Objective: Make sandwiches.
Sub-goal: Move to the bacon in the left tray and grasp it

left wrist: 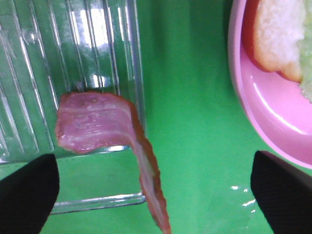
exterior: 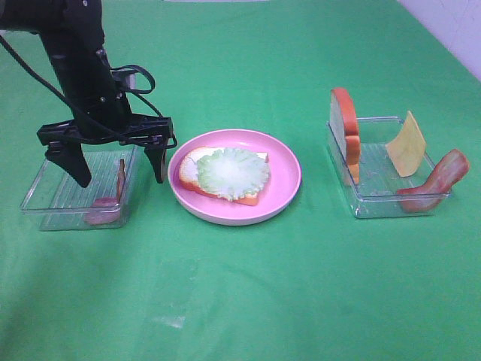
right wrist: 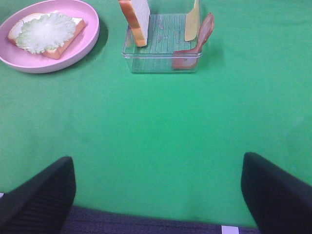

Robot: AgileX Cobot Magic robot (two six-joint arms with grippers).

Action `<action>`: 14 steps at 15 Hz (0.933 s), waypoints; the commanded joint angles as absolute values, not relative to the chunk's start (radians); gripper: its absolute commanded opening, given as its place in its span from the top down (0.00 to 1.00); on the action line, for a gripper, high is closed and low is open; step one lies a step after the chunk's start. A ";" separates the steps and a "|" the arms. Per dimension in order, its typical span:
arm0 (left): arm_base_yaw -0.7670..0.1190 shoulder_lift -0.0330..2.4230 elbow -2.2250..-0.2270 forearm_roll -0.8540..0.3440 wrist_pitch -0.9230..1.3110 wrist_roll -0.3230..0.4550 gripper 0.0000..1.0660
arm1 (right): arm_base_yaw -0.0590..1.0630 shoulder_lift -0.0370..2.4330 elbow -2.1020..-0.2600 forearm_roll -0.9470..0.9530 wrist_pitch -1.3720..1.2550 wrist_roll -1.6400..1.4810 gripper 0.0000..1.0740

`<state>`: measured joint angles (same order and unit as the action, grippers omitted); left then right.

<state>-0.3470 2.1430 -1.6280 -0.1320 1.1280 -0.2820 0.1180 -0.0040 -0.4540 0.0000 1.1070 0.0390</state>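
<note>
Bacon strip judged light, floppy; to be pinched across raised end by L gripper, released above it; R gripper also released.

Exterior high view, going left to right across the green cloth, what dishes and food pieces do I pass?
Clear ribbed plastic tray holding a dark red-brown bacon strip, round pink plate, upright white bread slice with orange crust, yellow cheese square, curved reddish bacon piece.
</note>
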 commanded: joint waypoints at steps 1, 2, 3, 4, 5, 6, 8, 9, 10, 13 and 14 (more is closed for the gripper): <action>-0.348 2.153 -1.620 -0.150 1.140 -0.265 0.05 | 0.118 -0.030 -0.450 0.000 1.103 0.026 0.17; -0.348 2.153 -1.620 -0.148 1.140 -0.263 0.06 | 0.118 -0.030 -0.450 0.000 1.103 0.026 0.17; -0.348 2.153 -1.620 -0.145 1.140 -0.263 0.07 | 0.118 -0.030 -0.450 0.000 1.103 0.026 0.17; -0.348 2.153 -1.620 -0.144 1.140 -0.263 0.11 | 0.118 -0.030 -0.450 0.000 1.103 0.026 0.17; -0.348 2.153 -1.620 -0.145 1.144 -0.263 0.16 | 0.118 -0.030 -0.450 0.000 1.103 0.026 0.17; -0.348 2.153 -1.620 -0.145 1.152 -0.263 0.26 | 0.118 -0.030 -0.450 0.000 1.103 0.026 0.17; -0.348 2.153 -1.620 -0.143 1.168 -0.263 0.43 | 0.118 -0.030 -0.450 0.000 1.103 0.026 0.17; -0.348 2.152 -1.620 -0.142 1.169 -0.263 0.66 | 0.118 -0.030 -0.450 0.000 1.103 0.026 0.17; -0.348 2.152 -1.620 -0.142 1.169 -0.263 0.73 | 0.118 -0.030 -0.450 0.000 1.103 0.026 0.17; -0.348 2.152 -1.620 -0.142 1.169 -0.263 0.98 | 0.118 -0.030 -0.450 0.000 1.103 0.026 0.17; -0.348 2.152 -1.620 -0.142 1.169 -0.263 1.00 | 0.118 -0.030 -0.450 0.000 1.103 0.026 0.17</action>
